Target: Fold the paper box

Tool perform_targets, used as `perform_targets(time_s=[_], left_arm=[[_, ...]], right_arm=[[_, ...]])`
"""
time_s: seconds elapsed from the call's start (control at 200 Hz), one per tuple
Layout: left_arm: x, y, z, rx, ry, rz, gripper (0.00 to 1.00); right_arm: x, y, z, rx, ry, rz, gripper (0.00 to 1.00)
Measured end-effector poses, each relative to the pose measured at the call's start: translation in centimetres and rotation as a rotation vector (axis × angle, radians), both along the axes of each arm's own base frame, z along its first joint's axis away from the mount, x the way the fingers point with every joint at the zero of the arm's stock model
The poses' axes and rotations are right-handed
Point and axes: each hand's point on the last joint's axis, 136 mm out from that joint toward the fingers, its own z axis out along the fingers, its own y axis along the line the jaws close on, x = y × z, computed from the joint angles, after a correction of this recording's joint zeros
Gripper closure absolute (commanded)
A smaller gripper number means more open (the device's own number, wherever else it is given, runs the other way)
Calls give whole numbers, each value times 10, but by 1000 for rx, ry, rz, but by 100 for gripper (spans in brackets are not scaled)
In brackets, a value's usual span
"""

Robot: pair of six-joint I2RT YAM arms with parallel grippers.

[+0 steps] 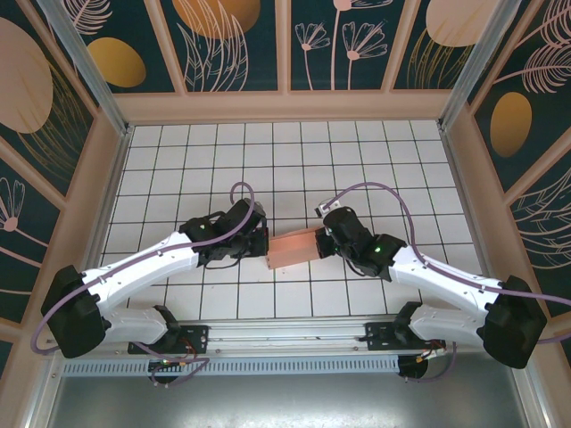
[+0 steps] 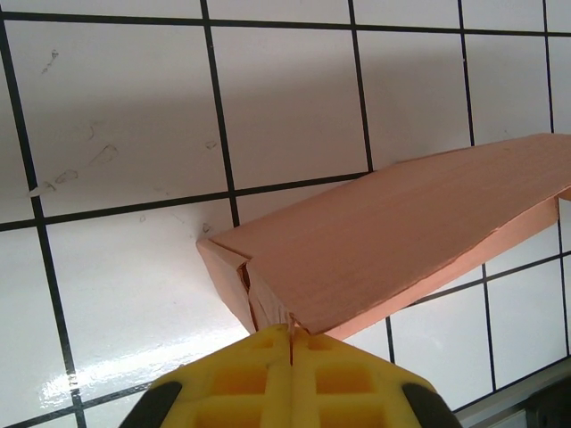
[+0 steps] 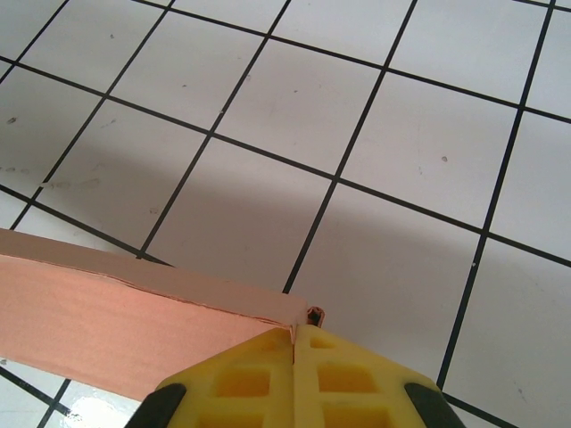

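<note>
Paper box [image 1: 293,250] is mid-desk between the two arms, long axis left-right, on the surface or held above it, cannot tell which. Left claw [image 2: 291,332] is clamped on its left end corner, right claw [image 3: 294,330] on its right end corner, both equally near. Desk [image 1: 357,160] is glossy white tile with a black grid, free space beyond the box, teal floral walls [image 1: 232,45] well apart.

The left claw [image 1: 264,244] and right claw [image 1: 322,241] pinch the paper box [image 1: 293,251].
</note>
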Motion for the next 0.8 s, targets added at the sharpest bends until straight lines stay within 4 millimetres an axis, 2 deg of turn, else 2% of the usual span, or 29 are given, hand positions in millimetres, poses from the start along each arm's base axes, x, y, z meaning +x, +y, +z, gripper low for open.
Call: perform_targets(time_s=[0.3, 0.801], left_arm=[[-4, -10, 7, -70, 46, 19, 100], [-7, -11, -7, -82, 54, 15, 100]], right_arm=[[3, -5, 0, -18, -15, -23, 100], [-1, -7, -3, -5, -31, -17, 100]])
